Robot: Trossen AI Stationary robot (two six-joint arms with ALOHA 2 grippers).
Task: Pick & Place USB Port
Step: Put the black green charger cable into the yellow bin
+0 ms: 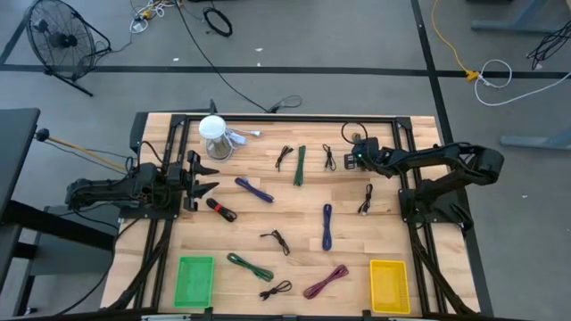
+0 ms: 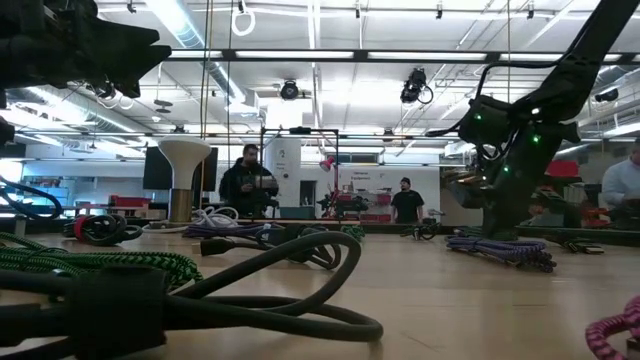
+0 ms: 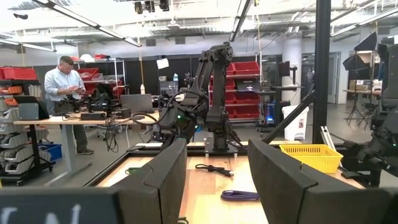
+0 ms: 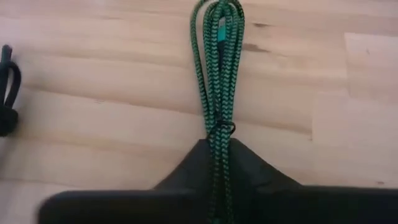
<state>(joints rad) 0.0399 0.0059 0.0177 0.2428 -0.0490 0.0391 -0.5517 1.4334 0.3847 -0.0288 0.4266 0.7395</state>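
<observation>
1. my right claw (image 4: 217, 152) is out over the far middle of the pale wooden table (image 1: 294, 267). its fingers are pressed together around the tied part of the dark green braided usb cable, coiled into a long narrow bundle (image 4: 217, 62). the wrist view shows the strands running straight in between my fingers.
2. the rest of that bundle lies flat on the wood, stretched away from the claw. nothing is lifted yet.
3. my left claw (image 1: 201, 178) waits at the left edge of the table, fingers spread and holding nothing.
4. first risk: i have the bundle only partway along, by its tie. if i rise fast, the loops may slide out of the pinch, or the thin tie near my fingers may let them fan out and trail.
5. second risk: a short black cable, tied in a small bundle (image 4: 7, 93), lies just beside my path. a dangling green tail could snag it and drag it along.
6. third risk: the green plastic bin (image 1: 195, 279) and the yellow plastic bin (image 1: 390, 285) sit at the near edge, well apart from here. on that long carry a swinging bundle may hang over the rim instead of dropping inside.
7. from above, my claw sits right over the bundle and hides it, so i judge the grip from the wrist view.
</observation>
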